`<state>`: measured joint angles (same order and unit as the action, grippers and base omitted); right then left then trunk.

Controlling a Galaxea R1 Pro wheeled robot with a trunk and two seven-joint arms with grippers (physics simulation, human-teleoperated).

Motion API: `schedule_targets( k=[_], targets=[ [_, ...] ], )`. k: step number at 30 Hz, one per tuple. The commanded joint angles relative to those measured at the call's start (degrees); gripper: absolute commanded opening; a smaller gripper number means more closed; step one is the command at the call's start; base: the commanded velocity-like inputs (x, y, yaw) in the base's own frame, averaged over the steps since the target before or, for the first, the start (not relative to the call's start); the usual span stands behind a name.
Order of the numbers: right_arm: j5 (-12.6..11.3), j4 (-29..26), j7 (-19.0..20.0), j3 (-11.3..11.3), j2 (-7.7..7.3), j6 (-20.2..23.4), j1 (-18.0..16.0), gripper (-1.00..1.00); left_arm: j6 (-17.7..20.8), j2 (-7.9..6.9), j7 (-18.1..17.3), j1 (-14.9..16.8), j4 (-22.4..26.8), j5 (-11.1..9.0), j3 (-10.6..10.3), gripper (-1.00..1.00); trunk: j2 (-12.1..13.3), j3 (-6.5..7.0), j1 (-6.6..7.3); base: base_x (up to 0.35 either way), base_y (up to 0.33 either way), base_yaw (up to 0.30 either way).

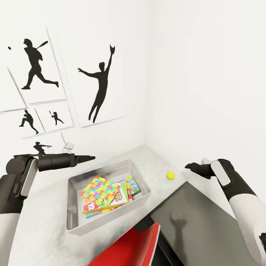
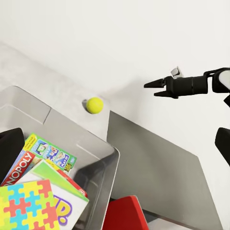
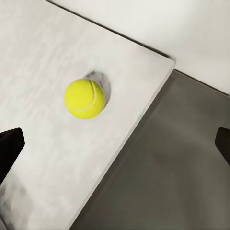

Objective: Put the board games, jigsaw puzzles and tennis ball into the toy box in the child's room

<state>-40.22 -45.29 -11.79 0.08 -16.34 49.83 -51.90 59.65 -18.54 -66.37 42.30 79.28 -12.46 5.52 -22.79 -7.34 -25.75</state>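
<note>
White walls covered in black athlete silhouette pictures (image 1: 37, 66), and a long white-topped table (image 1: 44, 221) shoved into the corner. The small yellow-green tennis ball (image 1: 170, 175) sits alone near the table's end, just beside the shallow light grey toy box (image 1: 72, 218) but outside it. The right gripper (image 1: 189, 166) hangs off the table's end, close to the ball and a bit above it, jaws spread wide and empty; the ball lies inward from it, toward the box. The left gripper (image 1: 90, 158) hovers over the box's far rim, farther off, and I can't tell if it's open. So the right arm looks like the one for the grab. Count: one ball out; in the box I make out one multicoloured jigsaw puzzle (image 1: 99, 186) on top of several overlapping game boxes (image 1: 133, 184), exact number unclear.
</note>
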Motion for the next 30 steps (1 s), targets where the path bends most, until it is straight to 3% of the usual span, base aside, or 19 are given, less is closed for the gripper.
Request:
schedule_targets(
  k=[1, 30],
  targets=[
    [-0.6, -0.1, -0.5, 0.0, -0.01, 0.1, 0.0, 1.00, 0.3, -0.01, -0.2, 0.1, 0.0, 0.0, 0.0, 1.00, -0.1, -0.13, -0.04, 0.001, -0.001, 0.000],
    [-0.6, -0.3, -0.4, 0.3, 0.02, 0.4, -0.1, 1.00, 0.3, -0.01, -0.5, 0.1, 0.1, -0.1, 0.3, 1.00, -0.1, -0.13, -0.04, 0.000, 0.000, 0.000]
  ],
)
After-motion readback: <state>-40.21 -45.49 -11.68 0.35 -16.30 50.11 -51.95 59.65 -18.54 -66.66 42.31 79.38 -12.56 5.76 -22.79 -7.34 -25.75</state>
